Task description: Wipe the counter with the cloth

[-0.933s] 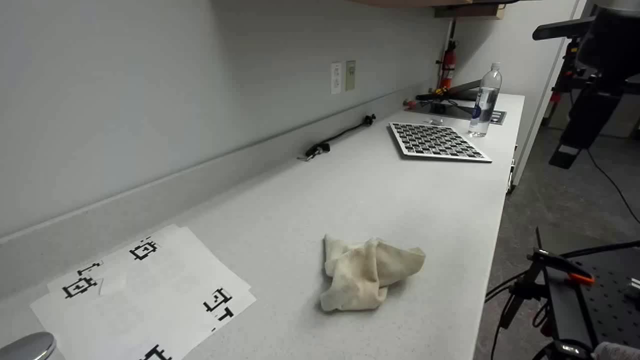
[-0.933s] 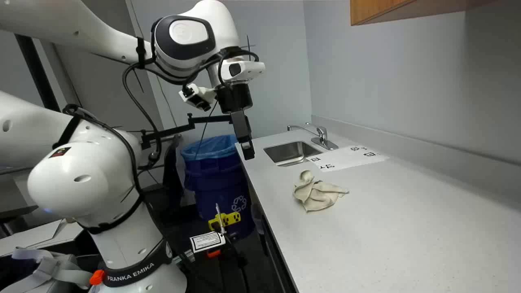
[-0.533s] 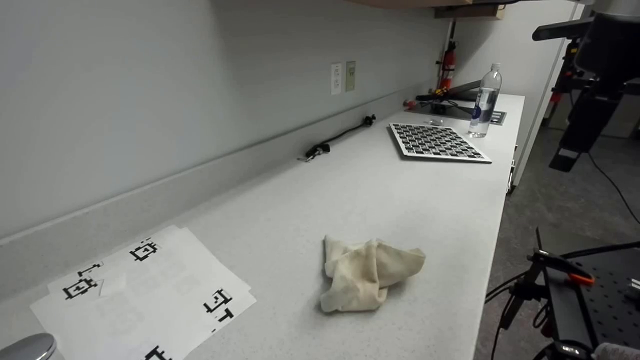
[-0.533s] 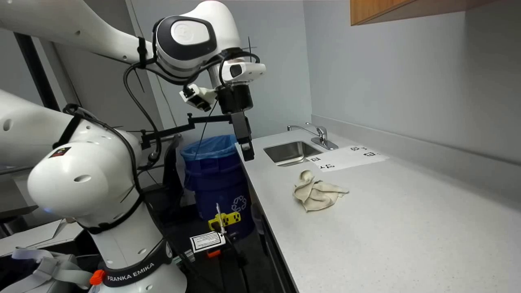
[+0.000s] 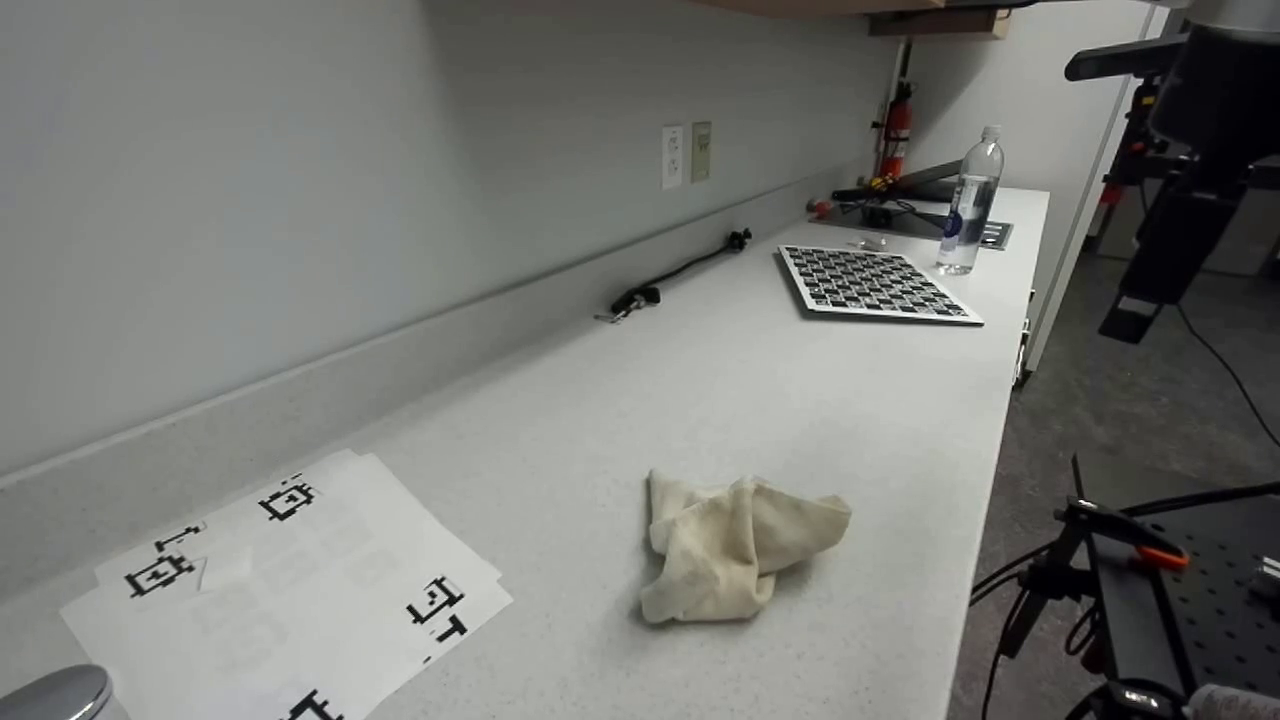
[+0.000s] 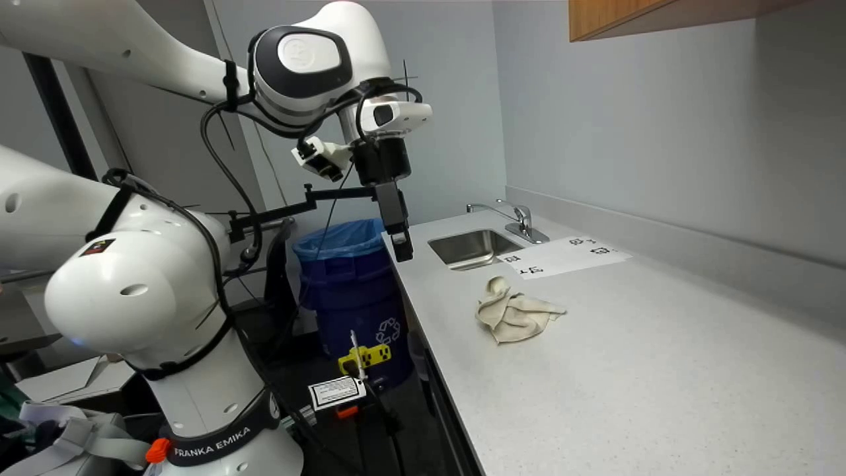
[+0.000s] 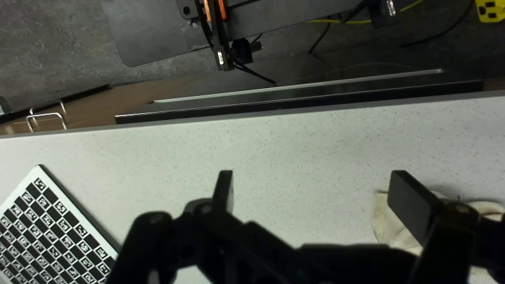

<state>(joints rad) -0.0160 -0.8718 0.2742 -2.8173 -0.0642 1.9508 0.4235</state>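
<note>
A crumpled beige cloth (image 5: 735,550) lies on the white speckled counter (image 5: 830,410). It also shows on the counter (image 6: 634,390) as a cloth (image 6: 519,316) in an exterior view. My gripper (image 6: 402,246) hangs above the counter's front edge, apart from the cloth. In an exterior view the gripper (image 5: 1135,315) is at the right edge. In the wrist view the gripper (image 7: 312,175) has its fingers wide apart with nothing between them. There the cloth (image 7: 386,224) lies below, partly hidden by the right finger.
A checkered board (image 5: 875,283) and a water bottle (image 5: 970,205) stand farther along the counter. Marker sheets (image 6: 562,258) lie near a sink (image 6: 474,248) with a faucet (image 6: 522,225). A cable (image 5: 685,270) lies by the wall. A cabinet (image 6: 634,20) hangs above.
The arm and gripper have sunk very slightly. The cloth has not moved. A green patch has appeared at the lower left edge of an exterior view.
</note>
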